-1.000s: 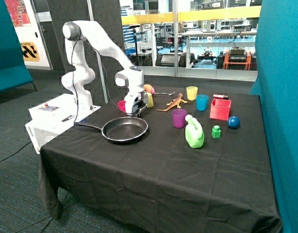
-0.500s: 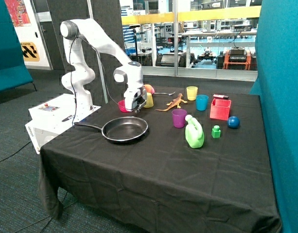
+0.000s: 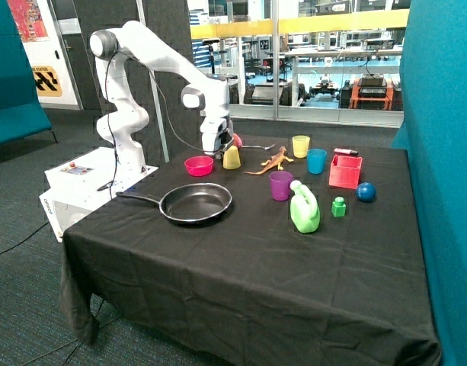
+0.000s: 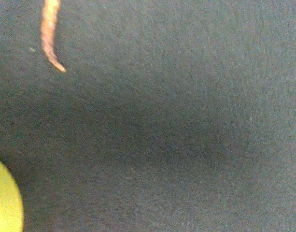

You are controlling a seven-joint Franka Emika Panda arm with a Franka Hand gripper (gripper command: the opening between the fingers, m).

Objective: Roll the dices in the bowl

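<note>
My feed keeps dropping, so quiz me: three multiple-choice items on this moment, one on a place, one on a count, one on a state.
1. What lies nearest the bowl?
A. red box
B. blue ball
C. pan
2. How many cups stand upright, mouth up?
A. three
B. one
C. five
3. The gripper is
A. resting in the pan
B. raised above the table near the bowl
C. pressed on the green bottle

C: the pan sits just in front of the bowl.
A: yellow, blue and purple cups.
B: it hangs over the cloth beside an upturned yellow cup.
</note>
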